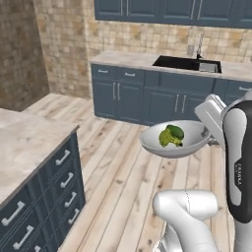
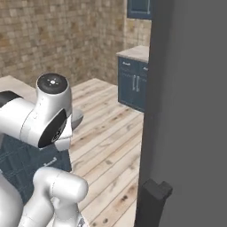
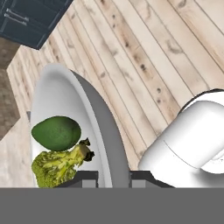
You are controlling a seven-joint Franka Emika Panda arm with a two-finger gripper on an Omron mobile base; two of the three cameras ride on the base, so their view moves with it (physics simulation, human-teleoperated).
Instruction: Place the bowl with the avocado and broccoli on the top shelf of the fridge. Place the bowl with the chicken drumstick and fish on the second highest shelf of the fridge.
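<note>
**Bowl of greens in the air, fridge at our right**

We are in the carrying step of the first half of the task. The tool (image 3: 113,178) is pinched narrow on the rim of the bowl with the avocado and broccoli (image 1: 174,139); in the hand view one dark tip sits inside the rim and the other outside it. The bowl hangs over the wooden floor (image 1: 118,162), clear of the kitchen counter (image 1: 24,142) at our left and well short of the sink counter (image 1: 147,60) along the far wall. It looks close to level in the left base view. Inside it the avocado (image 3: 56,133) and the broccoli (image 3: 59,164) lie touching, near the middle of the bowl.

In the right base view a tall dark grey panel (image 2: 190,111) stands just beside us on the right; we judge it to be the fridge or its door, though no shelves can be seen from here. The bowl's edge peeks out behind the arm's wrist in that view.

Next, as we judge it, we must swing the bowl round toward the fridge interior, keep it level so the greens do not roll out, and raise it to the top shelf before letting go. The rim grip is one-sided, so slow motion seems wise. The second bowl is not yet handled.
</note>
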